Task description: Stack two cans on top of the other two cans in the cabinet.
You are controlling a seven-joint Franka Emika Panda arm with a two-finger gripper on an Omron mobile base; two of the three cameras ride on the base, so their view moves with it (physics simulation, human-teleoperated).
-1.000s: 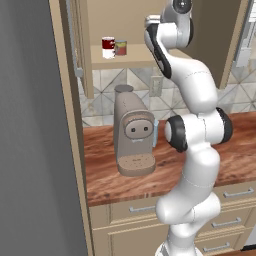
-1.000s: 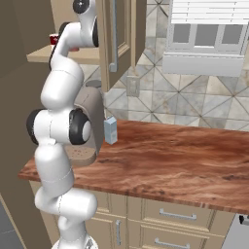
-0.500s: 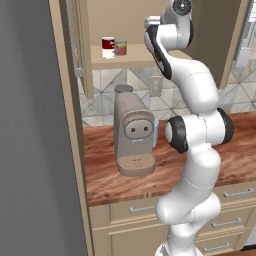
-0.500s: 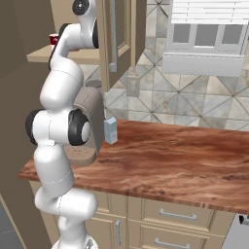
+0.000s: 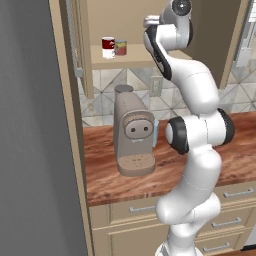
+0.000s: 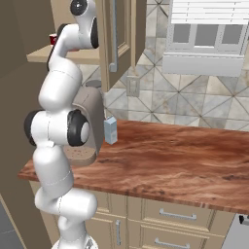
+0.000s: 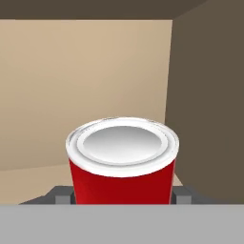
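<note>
Simulated kitchen: a reddish wood-grain counter is carrying a taupe coffee machine beneath the open tan cabinet, whose shelf is holding a dark red can with a white lower band beside a greyish can with a red upper band, both near the shelf's left front edge. Inside the cabinet, the gripper is clenching a bright red can, one grey fingertip pressing at each side, with the back wall and right wall behind it.

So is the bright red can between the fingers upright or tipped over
Upright. In the hand view the bright red can shows its silver lid on top and level, its sides straight down, with a finger tip at each side.
</note>
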